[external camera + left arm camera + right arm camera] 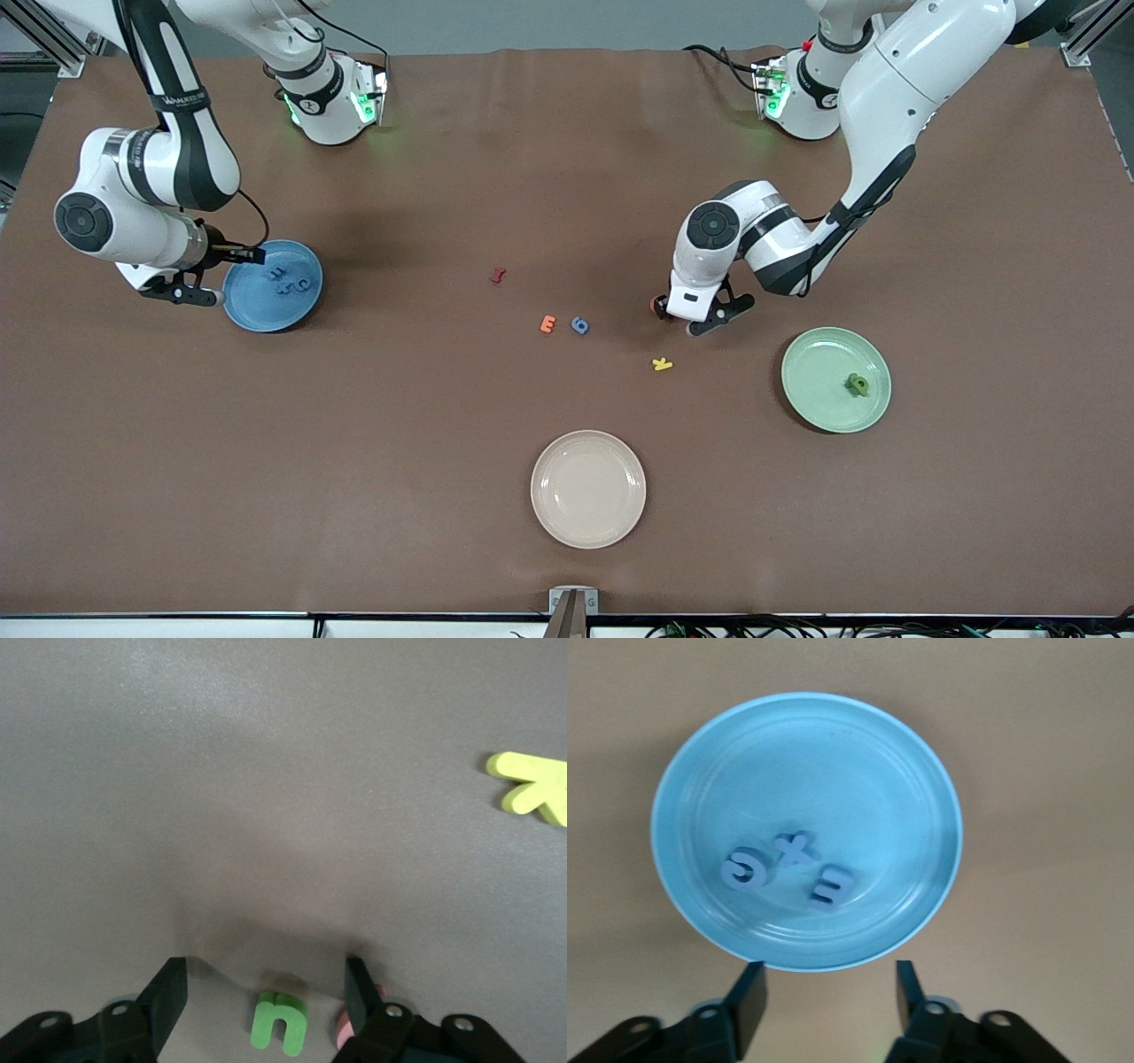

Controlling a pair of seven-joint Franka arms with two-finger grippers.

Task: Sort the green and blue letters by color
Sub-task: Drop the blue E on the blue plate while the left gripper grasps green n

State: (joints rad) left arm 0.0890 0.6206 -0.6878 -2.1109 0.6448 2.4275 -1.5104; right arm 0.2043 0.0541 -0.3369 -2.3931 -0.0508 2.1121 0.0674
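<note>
Left gripper [266,992] is low over the table, fingers spread around a green letter [279,1023] that lies flat beside a pink letter [347,1024]. Looks light, foamy, stiff; best pinched across its flat sides. Right gripper [826,997], spread and empty, waits by the blue plate [682,797].

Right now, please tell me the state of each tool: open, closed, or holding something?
Left tool: open, holding nothing, low over the green u on the table.
Right tool: open, holding nothing, beside the blue plate.
</note>
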